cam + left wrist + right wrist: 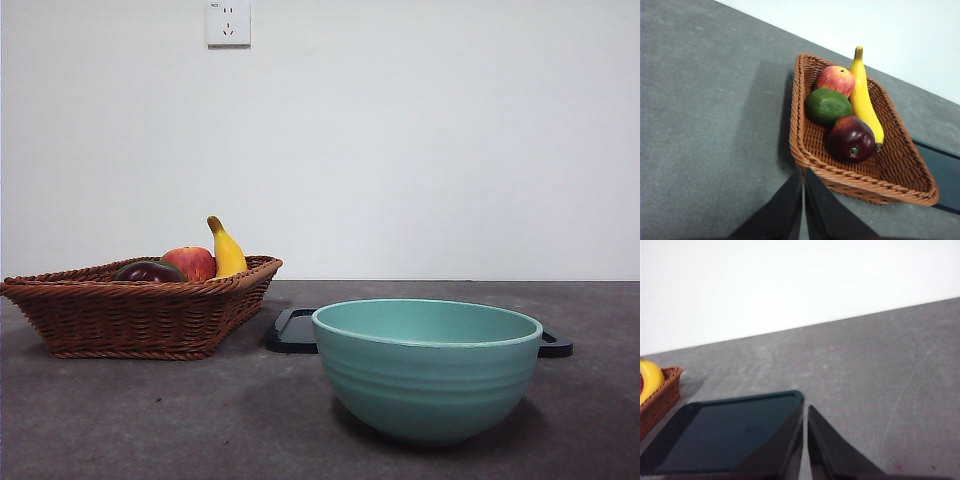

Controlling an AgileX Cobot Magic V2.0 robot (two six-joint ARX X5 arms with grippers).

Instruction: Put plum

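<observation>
Your left gripper [803,210] hangs closed and empty; the glossy dark maroon plum [851,139] lies just ahead in the brown wicker basket [810,150], touching the yellow banana [863,100]. Nothing's grasped: open, then descend. Your right gripper [805,450] waits, also closed.

Above the basket [140,310] is open air, while apple [835,80], lime [828,105] and banana [864,102] crowd the plum [851,139].

Glossy, smooth plum [851,138]; woven wicker basket [805,150] — rough; matt grey table [700,125].
</observation>
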